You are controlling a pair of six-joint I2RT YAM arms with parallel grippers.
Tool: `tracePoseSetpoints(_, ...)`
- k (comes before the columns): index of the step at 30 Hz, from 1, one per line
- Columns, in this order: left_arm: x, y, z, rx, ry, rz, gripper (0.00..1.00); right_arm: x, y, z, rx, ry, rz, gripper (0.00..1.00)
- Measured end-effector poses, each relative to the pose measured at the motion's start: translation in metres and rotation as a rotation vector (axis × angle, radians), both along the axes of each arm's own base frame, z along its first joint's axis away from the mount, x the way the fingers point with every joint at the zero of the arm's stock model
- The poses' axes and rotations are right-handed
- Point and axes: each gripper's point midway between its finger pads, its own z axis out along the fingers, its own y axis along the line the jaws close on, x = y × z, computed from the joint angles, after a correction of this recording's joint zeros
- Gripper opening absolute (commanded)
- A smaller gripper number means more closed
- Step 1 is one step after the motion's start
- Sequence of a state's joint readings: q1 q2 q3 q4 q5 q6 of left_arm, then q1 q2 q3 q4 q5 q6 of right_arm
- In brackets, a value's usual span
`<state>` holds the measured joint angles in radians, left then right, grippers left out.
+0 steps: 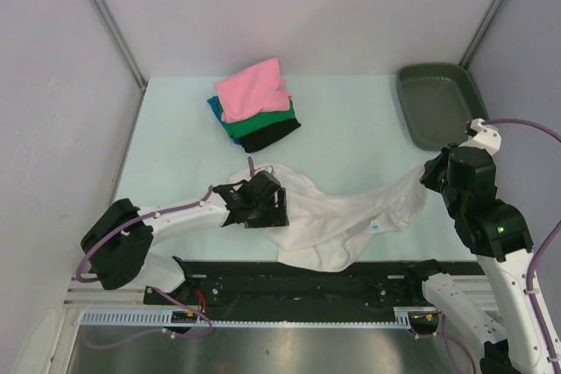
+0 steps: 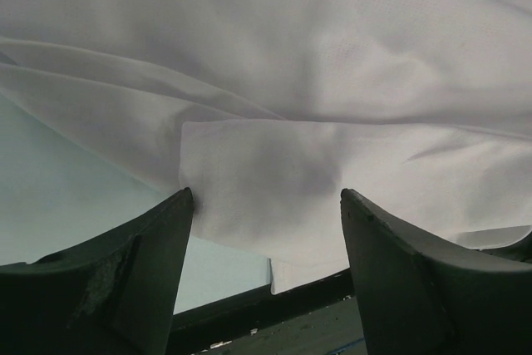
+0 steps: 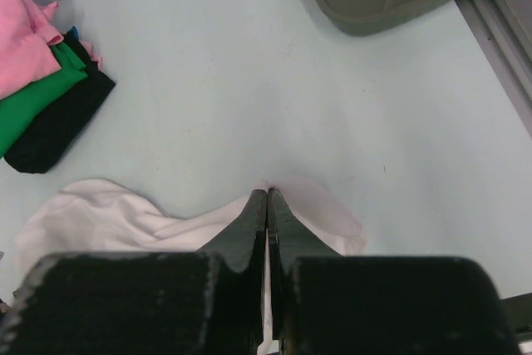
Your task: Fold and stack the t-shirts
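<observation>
White cloth covers much of the left wrist view and runs off the top and sides, so the white t-shirt [image 1: 333, 216] can only be read whole from above. It lies crumpled on the near part of the surface [image 1: 351, 129], one fold spilling over the near rim. At its left side the left hand [image 2: 266, 197] stands wide open, fingers either side of a hem, gripping nothing. At its right end the right hand [image 3: 267, 193] is fully closed, pinching a corner stretched towards it. Farther back is a stack: pink t-shirt [image 1: 252, 87] on top, green t-shirt [image 1: 254, 122] and black t-shirt [image 1: 272, 135] below, teal-blue t-shirt [image 1: 213, 107] mostly hidden.
</observation>
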<state>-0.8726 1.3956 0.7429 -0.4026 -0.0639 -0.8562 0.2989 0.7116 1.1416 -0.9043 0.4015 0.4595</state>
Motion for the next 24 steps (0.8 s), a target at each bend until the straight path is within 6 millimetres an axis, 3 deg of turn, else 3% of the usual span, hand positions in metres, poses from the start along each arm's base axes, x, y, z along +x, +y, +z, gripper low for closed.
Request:
tracePoseSetpoints(15,0.03,0.02,0.0,0.016,-0.006,0.072,0.74,0.003,0.0,-0.015,-0.019,0.024,0.005,0.0)
tracePoseSetpoints(21,0.03,0.016,-0.009,0.018,0.021,0.057,0.64,0.003,0.0,-0.017,-0.026,0.028,0.007,0.0)
tracePoseSetpoints(24,0.031,0.013,-0.012,0.012,0.028,0.054,0.51,0.003,0.0,-0.018,-0.027,0.028,0.007,0.0)
